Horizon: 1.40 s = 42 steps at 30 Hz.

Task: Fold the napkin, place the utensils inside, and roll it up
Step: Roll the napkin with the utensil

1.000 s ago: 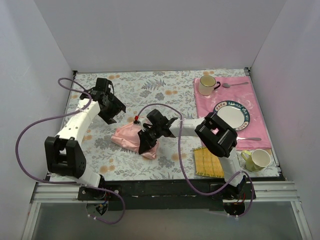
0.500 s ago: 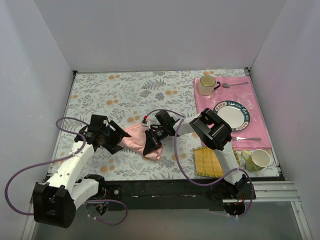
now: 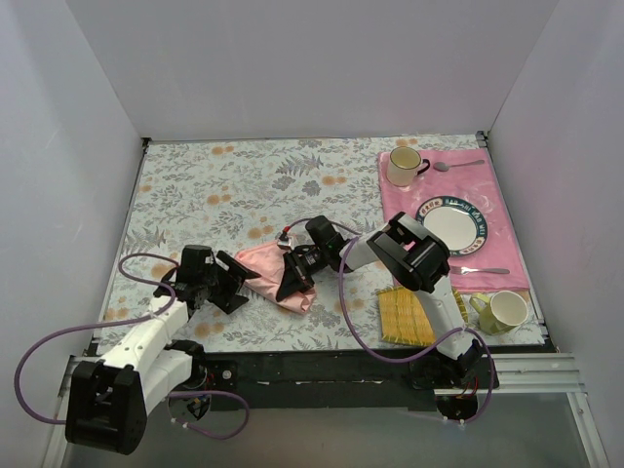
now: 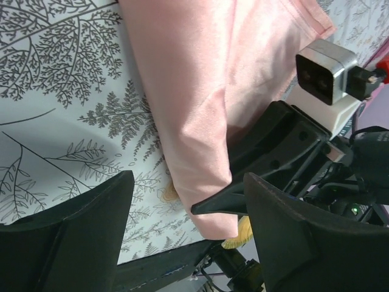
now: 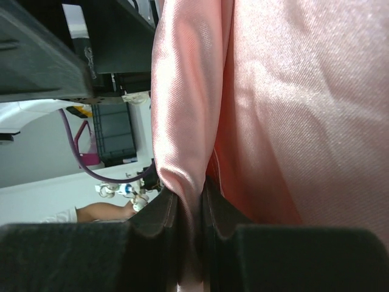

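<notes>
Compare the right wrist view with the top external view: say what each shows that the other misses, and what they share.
Only the right wrist view: a close look at the right gripper shut on a raised fold of the napkin, with the satin weave visible. Only the top external view: the wider layout, with the left gripper beside the napkin's left end, and off to the right the placemat, the plate and a yellow slatted mat. Both: the pink napkin pinched by the right gripper.
</notes>
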Available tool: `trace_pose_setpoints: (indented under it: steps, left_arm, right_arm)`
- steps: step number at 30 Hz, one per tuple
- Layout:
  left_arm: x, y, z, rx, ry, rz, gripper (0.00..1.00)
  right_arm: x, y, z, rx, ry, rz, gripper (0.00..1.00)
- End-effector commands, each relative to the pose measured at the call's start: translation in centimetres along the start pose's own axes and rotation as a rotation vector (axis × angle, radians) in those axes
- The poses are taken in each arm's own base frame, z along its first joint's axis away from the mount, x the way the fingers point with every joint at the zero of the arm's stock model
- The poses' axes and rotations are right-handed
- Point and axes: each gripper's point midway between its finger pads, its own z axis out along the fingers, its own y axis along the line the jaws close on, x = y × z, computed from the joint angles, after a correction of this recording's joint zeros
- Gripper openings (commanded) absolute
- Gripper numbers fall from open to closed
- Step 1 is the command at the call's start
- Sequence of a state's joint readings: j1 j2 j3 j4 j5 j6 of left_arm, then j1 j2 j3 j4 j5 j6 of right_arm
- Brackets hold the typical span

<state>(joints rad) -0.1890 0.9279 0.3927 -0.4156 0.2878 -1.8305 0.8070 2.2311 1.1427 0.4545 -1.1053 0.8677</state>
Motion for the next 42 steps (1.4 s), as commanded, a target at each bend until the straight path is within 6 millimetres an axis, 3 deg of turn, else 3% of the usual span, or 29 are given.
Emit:
trace_pose_setpoints:
  steps: [1, 8, 15, 21, 23, 29, 31, 32, 33, 35, 38, 42]
  left_arm:
    - [0.4, 0.8, 1.0, 0.003, 0.012, 0.019, 0.72]
    - [-0.2, 1.6, 2.1, -0.006, -0.017, 0.036, 0.72]
    - [-0.8, 2.2, 3.8, -0.02, -0.073, 0.091, 0.65]
    - [-2.0, 2.3, 3.9, -0.058, -0.131, 0.195, 0.39]
    - [-2.6, 1.4, 3.8, -0.059, -0.149, 0.244, 0.31]
    - [-2.9, 1.0, 3.5, -0.125, -0.123, 0.284, 0.15]
    - [-2.8, 0.9, 3.3, -0.139, -0.115, 0.277, 0.1]
    - [-2.6, 1.0, 3.1, -0.158, -0.098, 0.268, 0.06]
    - [-2.4, 1.0, 3.1, -0.166, -0.086, 0.257, 0.06]
    - [-1.9, 1.0, 3.0, -0.192, -0.06, 0.253, 0.03]
    - [-1.1, 1.4, 3.0, -0.238, -0.014, 0.244, 0.0]
    - [-0.7, 0.7, 3.1, -0.264, 0.03, 0.239, 0.0]
  right_arm:
    - [-0.1, -0.9, 0.1, 0.011, -0.026, 0.111, 0.01]
    - [0.4, -0.9, 0.1, 0.002, -0.024, 0.12, 0.01]
    - [1.1, -0.9, -0.1, -0.021, -0.027, 0.121, 0.01]
    - [1.7, -1.4, -0.1, -0.02, -0.013, 0.11, 0.01]
    - [2.1, -1.8, -0.2, -0.012, -0.005, 0.118, 0.01]
    - [3.2, -3.5, -0.5, 0.088, 0.048, 0.099, 0.01]
    - [3.0, -4.5, -0.8, 0.155, 0.058, 0.01, 0.07]
    - [2.0, -4.0, -0.9, 0.174, 0.057, -0.033, 0.09]
    - [3.1, -4.3, -1.3, 0.221, 0.092, 0.021, 0.14]
    - [2.4, -4.9, -1.9, 0.298, 0.096, -0.074, 0.2]
    - [1.6, -4.5, -2.9, 0.39, 0.11, -0.127, 0.31]
    - [-0.2, -2.4, -4.2, 0.469, 0.081, -0.229, 0.47]
